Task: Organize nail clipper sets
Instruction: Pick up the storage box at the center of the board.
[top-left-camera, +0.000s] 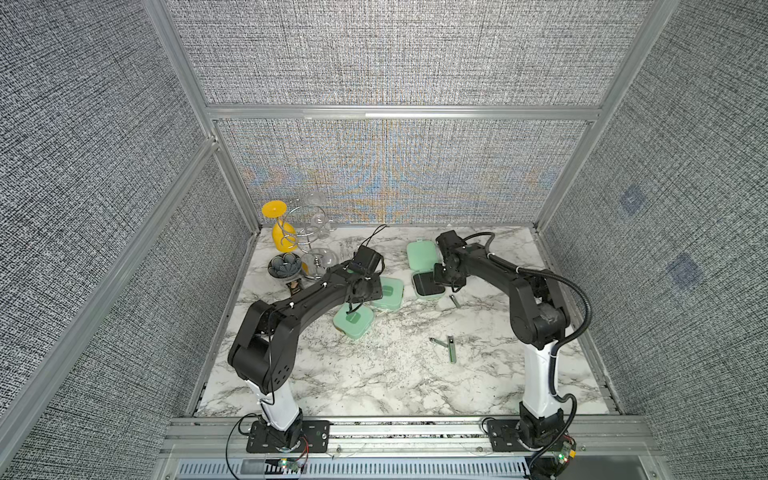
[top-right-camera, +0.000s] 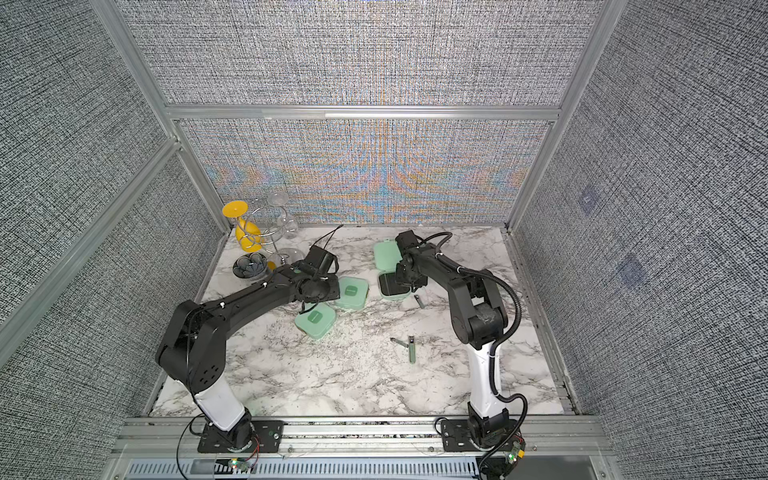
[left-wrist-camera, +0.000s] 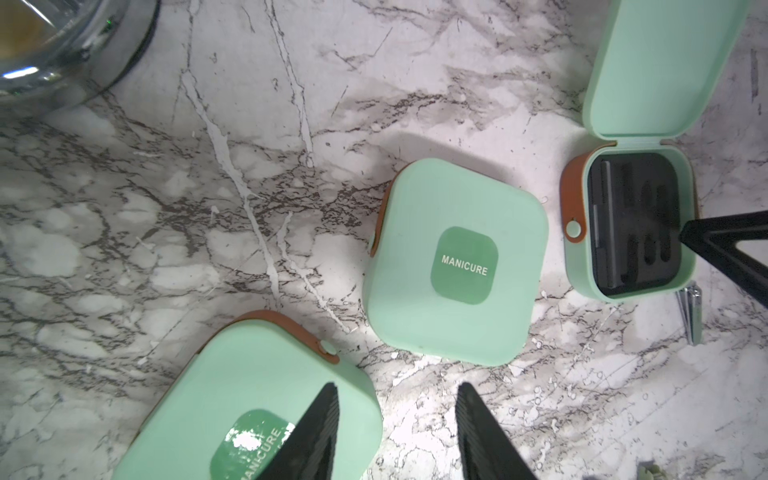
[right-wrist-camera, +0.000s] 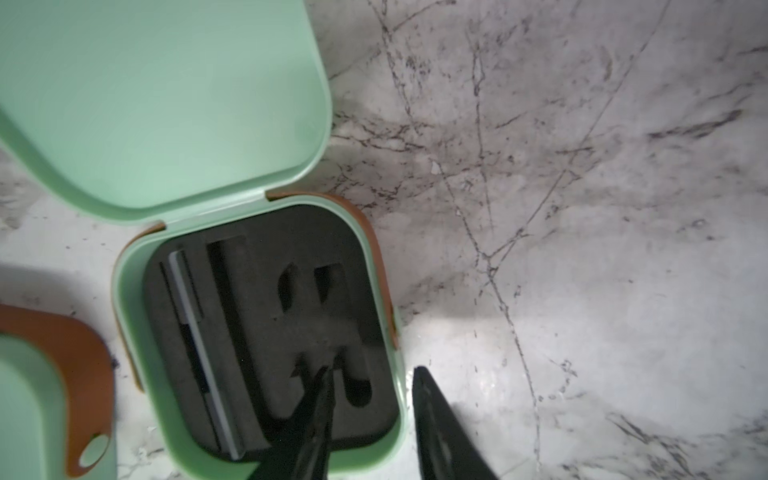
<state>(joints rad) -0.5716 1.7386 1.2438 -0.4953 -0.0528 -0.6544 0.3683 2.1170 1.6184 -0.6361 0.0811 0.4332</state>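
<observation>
My right gripper (right-wrist-camera: 374, 372) is spread, straddling the wall of the open case (right-wrist-camera: 129, 286), one finger (right-wrist-camera: 320, 415) in the foam (right-wrist-camera: 257, 332). I judge it is closing on the wall to shift the case. My left gripper (left-wrist-camera: 397, 386) hangs released above a shut case (left-wrist-camera: 249, 374). Loose clippers (top-left-camera: 451, 349) lie apart, unpacked.

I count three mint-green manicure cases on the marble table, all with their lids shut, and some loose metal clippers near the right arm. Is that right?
Not all: two cases are closed, but the third case lies open, lid flipped back, black insert showing, as the right wrist view shows. The loose clippers are near the right arm.
</observation>
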